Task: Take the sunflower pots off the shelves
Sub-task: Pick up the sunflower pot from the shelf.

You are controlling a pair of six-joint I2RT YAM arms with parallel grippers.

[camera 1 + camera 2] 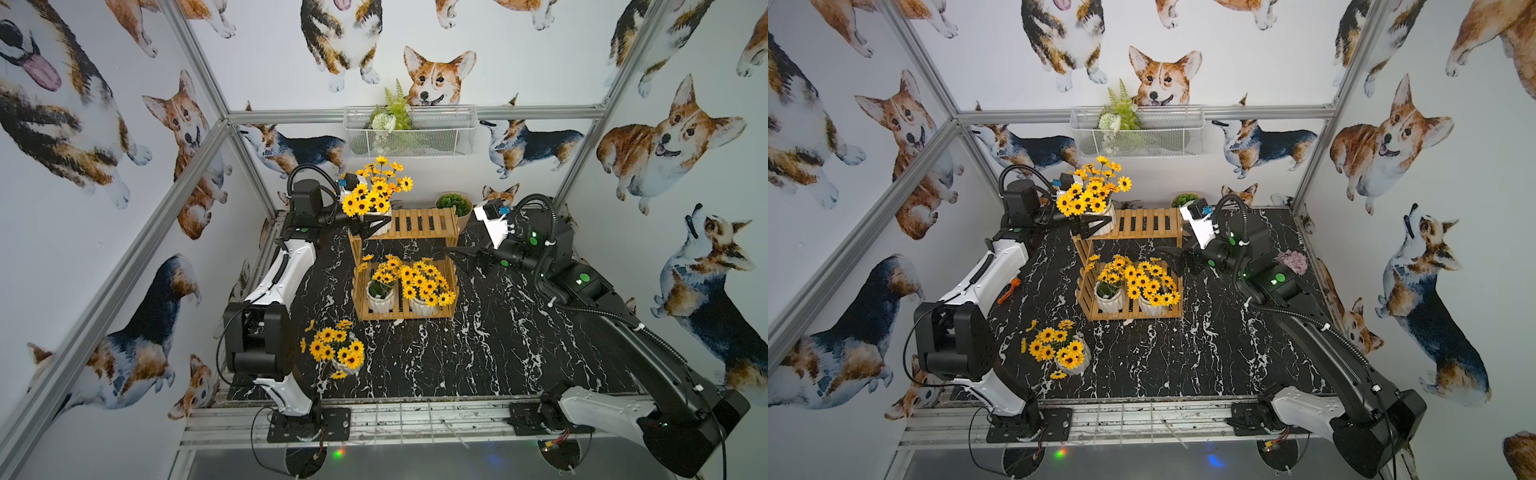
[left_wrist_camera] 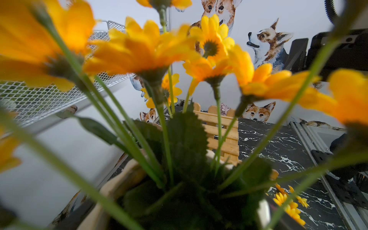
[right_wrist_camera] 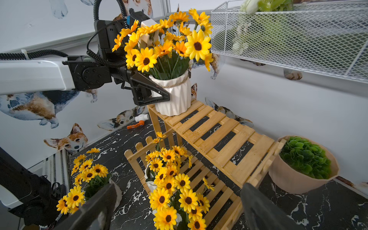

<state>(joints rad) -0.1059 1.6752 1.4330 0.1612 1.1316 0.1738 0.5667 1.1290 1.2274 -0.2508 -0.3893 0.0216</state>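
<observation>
Nearest to me, on the black marble-look table [image 1: 478, 353], stands one small white ribbed pot of yellow sunflowers [image 1: 338, 351] — it is off the rack, on my left side.

Past it is the light-brown slatted wooden rack [image 1: 419, 224] with two shelves. On the low shelf [image 1: 401, 311] two more white sunflower pots stand side by side, the left low pot [image 1: 380, 299] and the right low pot [image 1: 422, 306]. Their flowers touch.

My right gripper [image 1: 459, 259] hangs just beside the right end of the rack, above the table. Its fingers [image 3: 99, 201] are spread wide, with nothing held in them.

On the top shelf [image 3: 219, 135], at its left end, sits the fourth white sunflower pot [image 3: 175, 95]. My left gripper [image 1: 371, 226] reaches in from the left, with one black finger on each side of that pot. The near finger [image 3: 153, 93] lies against the pot's side, but I cannot tell if I am squeezing it — the pot's bottom is on the slats.

Behind the right end of the rack stands a beige pot with a green plant [image 1: 455, 205]. Farthest back, a white wire mesh basket [image 1: 409, 137] hangs on the wall with pale flowers and green leaves in it.
</observation>
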